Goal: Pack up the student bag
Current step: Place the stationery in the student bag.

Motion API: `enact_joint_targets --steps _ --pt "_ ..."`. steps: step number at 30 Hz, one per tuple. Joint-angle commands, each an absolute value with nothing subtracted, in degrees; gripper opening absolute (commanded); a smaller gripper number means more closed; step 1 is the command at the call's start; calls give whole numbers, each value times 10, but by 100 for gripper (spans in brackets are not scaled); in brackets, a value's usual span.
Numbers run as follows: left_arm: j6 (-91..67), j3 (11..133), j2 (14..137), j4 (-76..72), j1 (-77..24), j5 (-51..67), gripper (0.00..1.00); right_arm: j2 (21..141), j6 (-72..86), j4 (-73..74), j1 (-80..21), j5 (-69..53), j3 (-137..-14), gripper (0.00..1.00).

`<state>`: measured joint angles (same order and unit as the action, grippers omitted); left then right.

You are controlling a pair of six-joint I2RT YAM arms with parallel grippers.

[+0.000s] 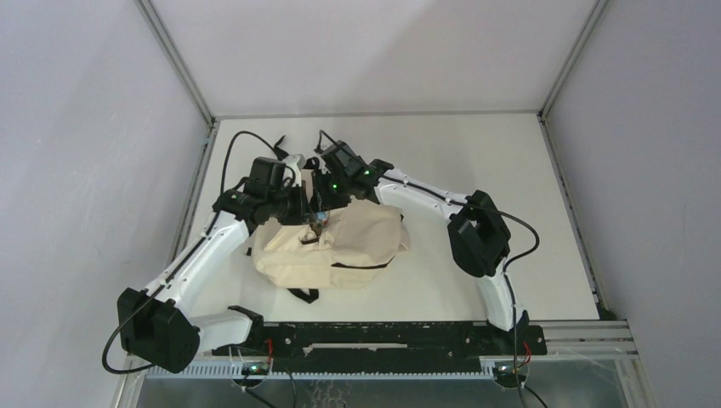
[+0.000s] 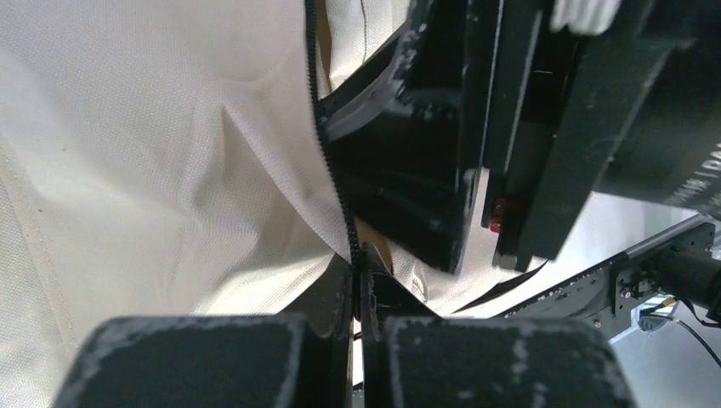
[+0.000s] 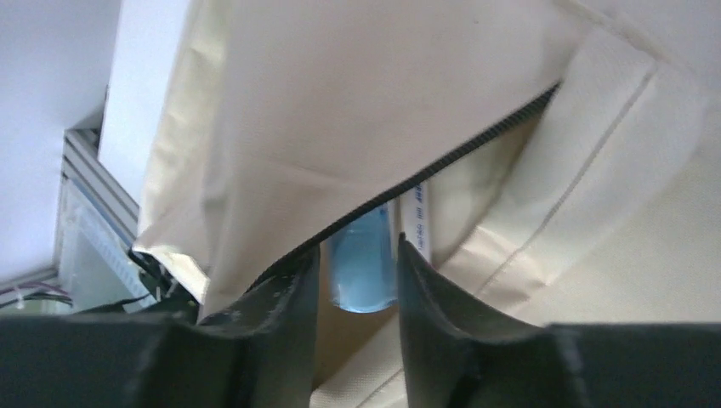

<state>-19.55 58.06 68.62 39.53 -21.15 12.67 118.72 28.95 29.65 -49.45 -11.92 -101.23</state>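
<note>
Top external view: we see the student bag [image 1: 340, 246] lying on the white table [image 1: 476, 161], left of its middle. The left gripper [image 2: 357, 285] pinches its zipper edge [image 2: 327, 153], closed tight. The right gripper [image 3: 357, 255] stands apart around a blue cylinder [image 3: 364, 276] in the bag's opening.
</note>
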Motion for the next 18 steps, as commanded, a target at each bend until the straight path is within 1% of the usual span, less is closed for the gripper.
enact_joint_targets --steps 1,2,3,8,13,16,18 --pt "-198 572 672 361 -213 140 0 1184 283 282 -507 -133 -1057 54" --pt "-198 572 671 361 -213 138 0 1176 283 279 -506 -125 -1051 58" --pt "-197 572 670 360 -213 136 0 1170 283 276 -503 -122 -1042 59" --pt "-196 574 672 363 -212 126 0 1124 290 263 -487 -106 -989 60" --pt "-197 573 672 364 -211 119 0 1026 292 247 -446 -31 -864 60" --pt "-203 573 676 362 -209 114 0 956 309 218 -389 -15 -759 68" --pt "-209 575 685 358 -209 111 0 929 320 216 -345 -10 -704 71"
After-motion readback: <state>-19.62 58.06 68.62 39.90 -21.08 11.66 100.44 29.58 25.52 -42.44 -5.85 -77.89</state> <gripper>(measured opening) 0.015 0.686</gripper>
